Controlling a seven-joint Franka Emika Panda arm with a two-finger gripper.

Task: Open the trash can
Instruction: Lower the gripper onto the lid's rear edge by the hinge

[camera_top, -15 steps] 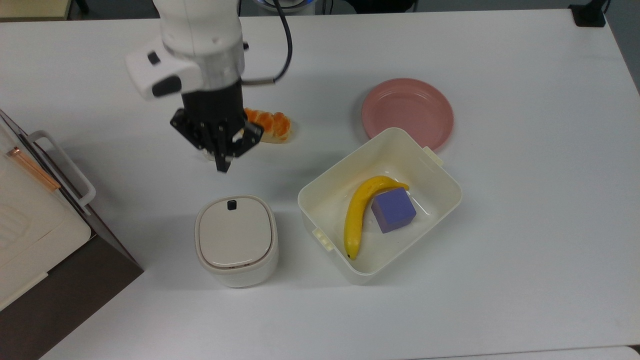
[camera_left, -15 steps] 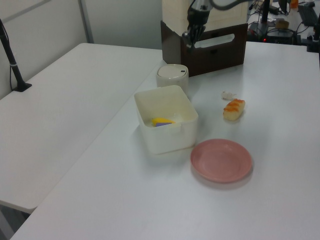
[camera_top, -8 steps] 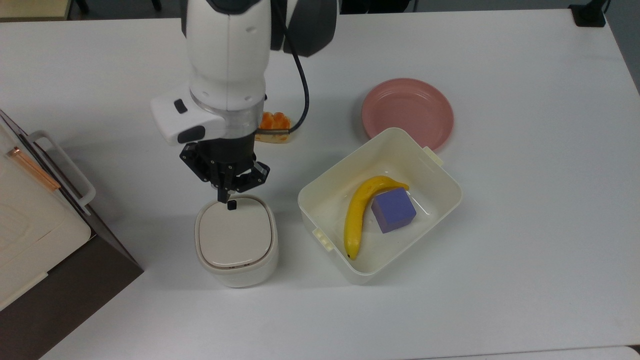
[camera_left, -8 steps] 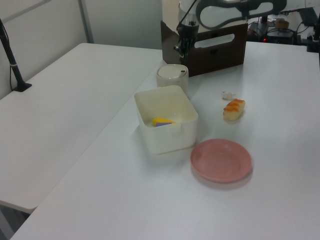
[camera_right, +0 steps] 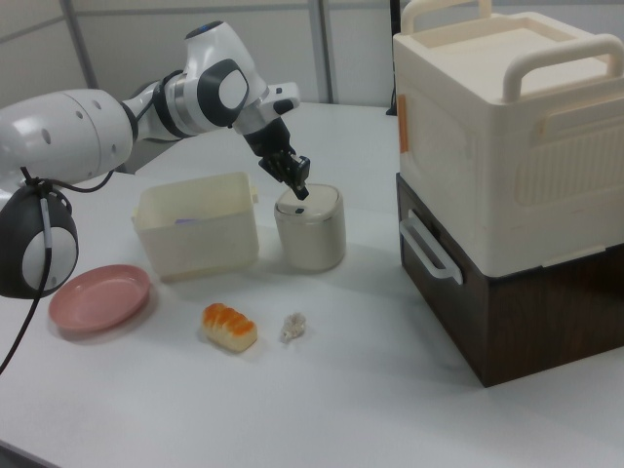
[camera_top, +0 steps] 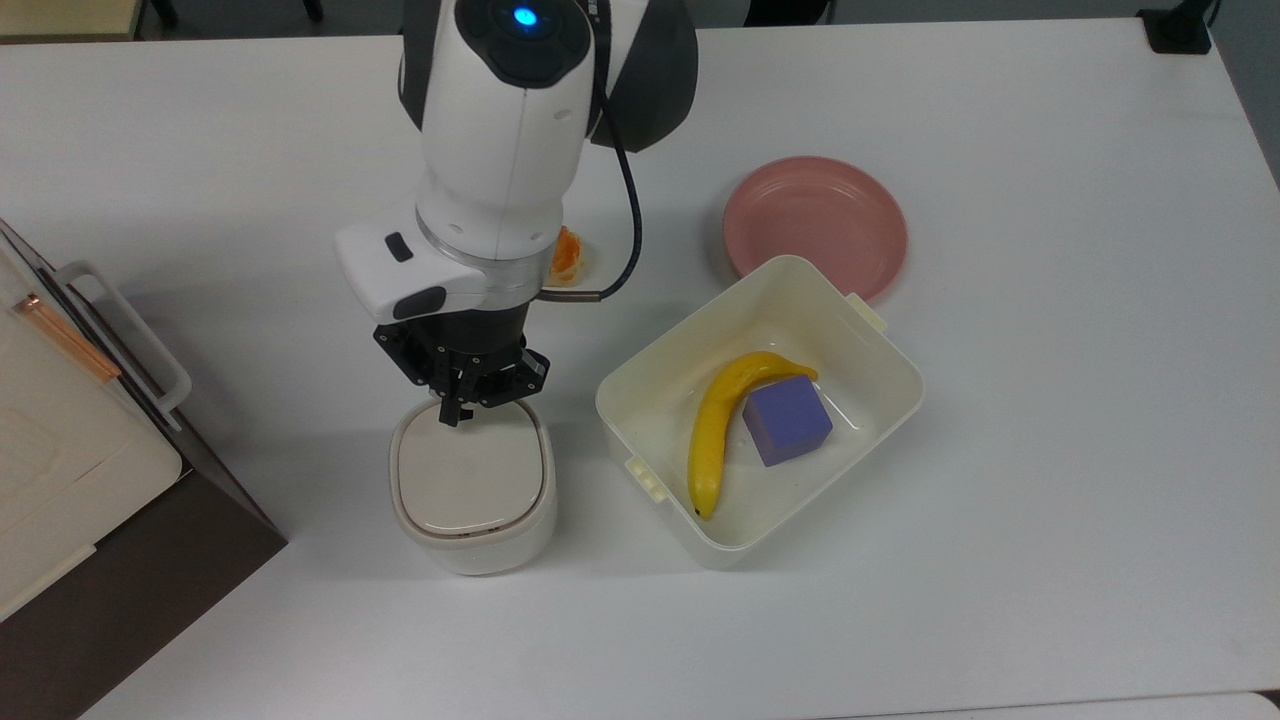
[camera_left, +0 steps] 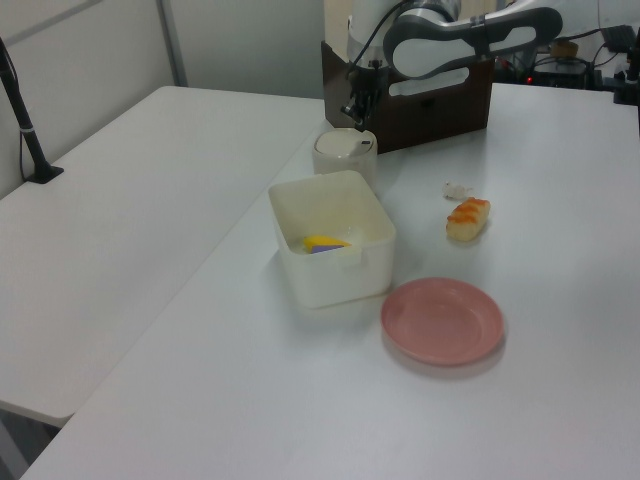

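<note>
Directly beneath the black two-finger gripper [camera_top: 455, 408] stands the small cream-white rounded-square plastic trash can [camera_top: 472, 485], its flat beige lid [camera_top: 470, 472] down and level, so the bin is judged unopened. The gripper points down at a slant, and its fingers are drawn together into a single narrow tip with nothing between them. In the right view the tip [camera_right: 301, 191] hangs just above the small black button [camera_right: 299, 209] at the lid's edge; whether tip and button touch cannot be told.

The relation that governs the coming move is vertical: the button lies under the tip, and the rest of the lid extends away from it toward the top view's bottom. A short downward press on the button is judged to be what remains, with little sideways correction needed.

To the top view's right of the gripper, well apart, sits a larger lidless cream rectangular tub [camera_top: 880, 340] holding a yellow banana [camera_top: 716, 435] and a purple cube [camera_top: 787, 419]. To the top view's left stands a large white-and-brown appliance with a handle [camera_top: 60, 440]. All rest on a white table [camera_top: 1050, 500].
</note>
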